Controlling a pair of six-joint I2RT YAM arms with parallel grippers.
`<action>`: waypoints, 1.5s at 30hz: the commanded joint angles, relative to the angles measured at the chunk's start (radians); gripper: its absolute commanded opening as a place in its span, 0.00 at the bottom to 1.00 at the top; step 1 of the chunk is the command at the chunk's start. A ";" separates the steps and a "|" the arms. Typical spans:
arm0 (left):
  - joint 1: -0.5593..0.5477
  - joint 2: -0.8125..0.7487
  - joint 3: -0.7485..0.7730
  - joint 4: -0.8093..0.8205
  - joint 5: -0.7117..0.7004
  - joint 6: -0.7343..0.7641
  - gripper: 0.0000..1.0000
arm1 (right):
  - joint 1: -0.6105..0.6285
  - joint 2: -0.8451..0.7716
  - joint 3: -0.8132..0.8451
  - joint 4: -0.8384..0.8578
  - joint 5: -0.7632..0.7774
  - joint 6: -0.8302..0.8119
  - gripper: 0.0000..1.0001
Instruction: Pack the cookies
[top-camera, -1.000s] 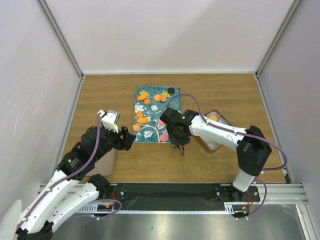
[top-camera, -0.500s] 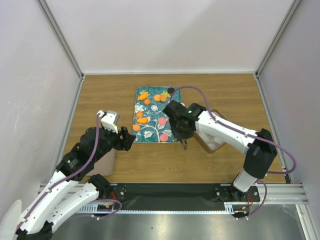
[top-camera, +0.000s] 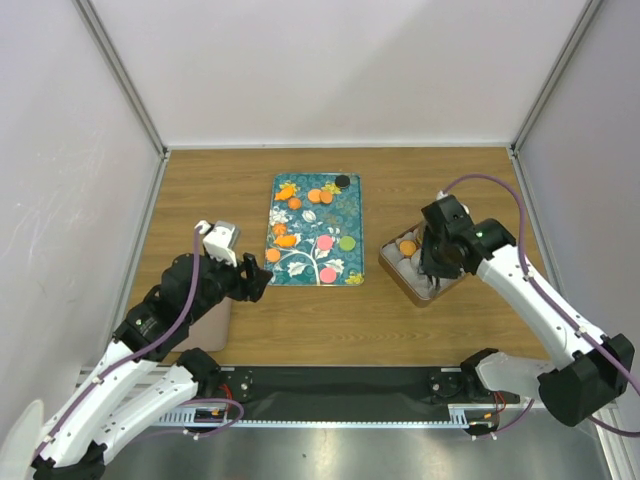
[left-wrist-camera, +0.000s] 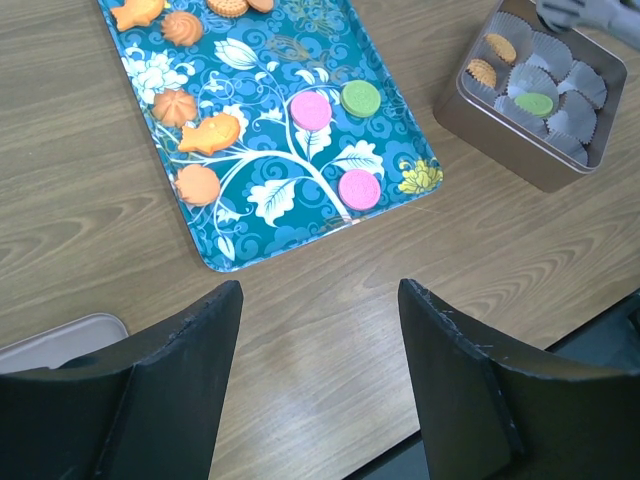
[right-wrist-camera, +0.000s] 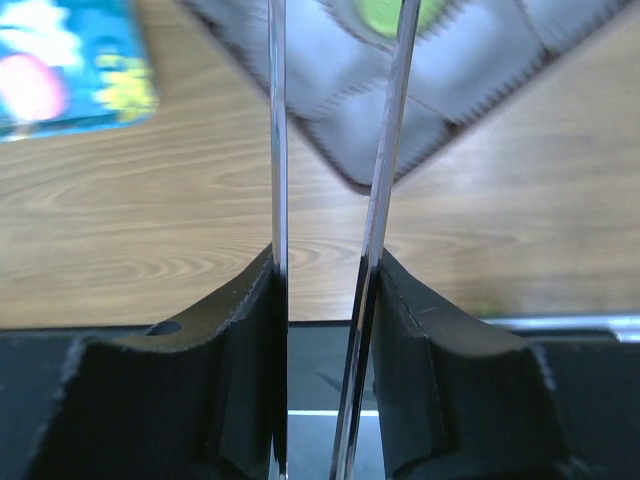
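The cookies lie on the teal tray (top-camera: 350, 205): orange ones (top-camera: 294, 203), a black one (top-camera: 342, 181), a green one (top-camera: 347, 243) and two pink ones (top-camera: 325, 242). In the left wrist view the pink (left-wrist-camera: 311, 110) and green (left-wrist-camera: 361, 97) cookies show on the tray (left-wrist-camera: 330, 60). The tin (top-camera: 386, 266) of paper cups holds orange cookies (left-wrist-camera: 500, 47) and a green cookie (left-wrist-camera: 537, 103). My right gripper (top-camera: 434, 262) hangs over the tin, shut on metal tongs (right-wrist-camera: 276, 150); their tips are out of the wrist view. My left gripper (left-wrist-camera: 320, 300) stands open over bare wood near the tray.
A pale flat lid (top-camera: 214, 322) lies under the left arm, also seen as a grey corner (left-wrist-camera: 50, 338). White walls with metal posts close in the table. A black rail runs along the near edge.
The right arm has swung right, from the tray's near right corner to above the tin, uncovering the tray's green cookie. The left arm has not moved.
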 joint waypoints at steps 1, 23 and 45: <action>-0.011 0.016 -0.004 0.025 0.022 0.009 0.70 | -0.067 -0.031 -0.050 0.011 -0.018 0.015 0.30; -0.034 0.012 -0.005 0.026 0.025 0.011 0.69 | -0.210 -0.052 -0.176 0.084 -0.031 0.012 0.35; -0.041 0.024 -0.005 0.022 0.016 0.009 0.69 | -0.216 -0.066 -0.183 0.097 -0.009 0.007 0.44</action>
